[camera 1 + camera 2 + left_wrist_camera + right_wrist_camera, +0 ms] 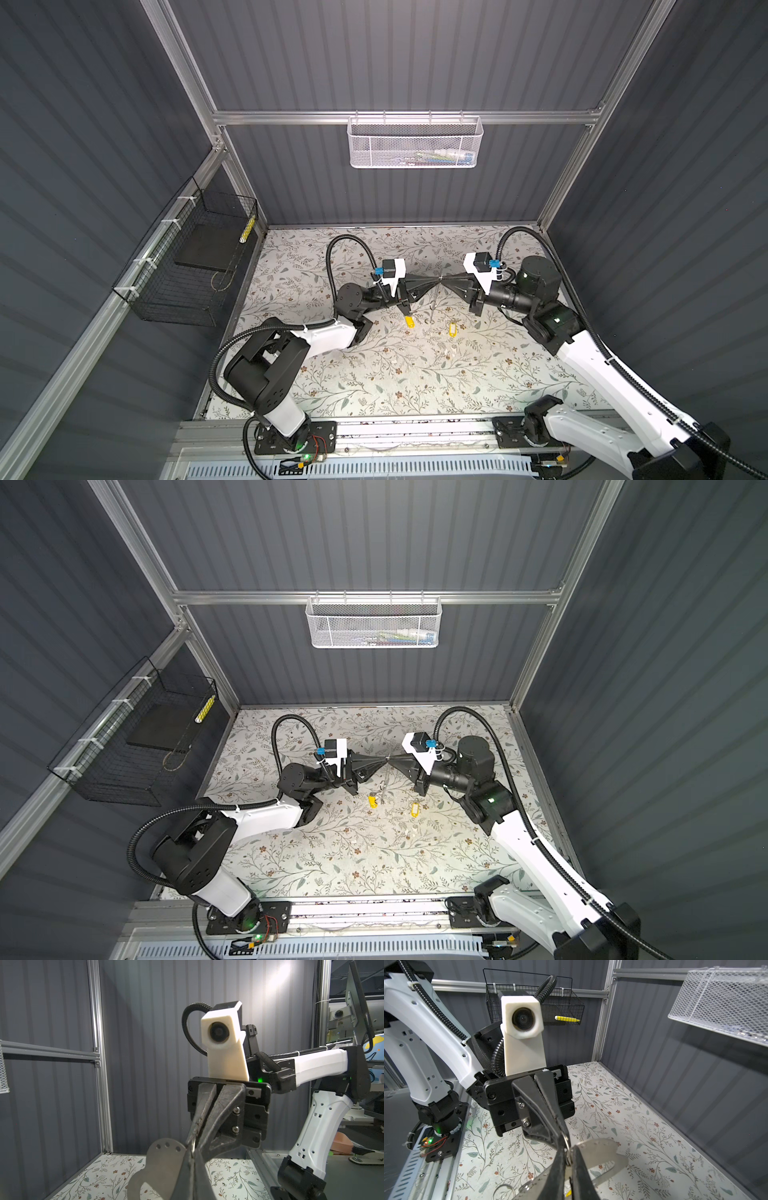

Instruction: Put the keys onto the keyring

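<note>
My left claw (435, 279) and my right claw (444, 278) meet tip to tip in the air above the middle of the floral worktop (374, 382), the two arms reaching in from opposite sides in a nearly straight line. My left claw is pinched tight, my right claw is still closing, with a small gap between its fingers, and both are at the upper end of the keyring (164, 1159). This is a flat dark grey metal loop with a large oval opening and a rounded tab with three small holes. A small wire ring (568, 1147) shows right between the two sets of fingertips. I cannot tell exactly how it joins the flat loop. From that pinch the keyring hangs downward, and in both top views it shows only as a thin edge-on sliver below the meeting point. I cannot tell whether its lower end reaches the worktop. The keys are not on it. The left key tag (410, 321) lies flat on the worktop on my left arm's side, near the hanging loop. The right key tag (452, 328) lies on the other side of the loop, a little nearer the front edge. Both are yellow and lie apart from each other and from my claws. On the back wall hangs a white mesh basket (415, 143), and on the side wall a black wire basket (195, 266).
</note>
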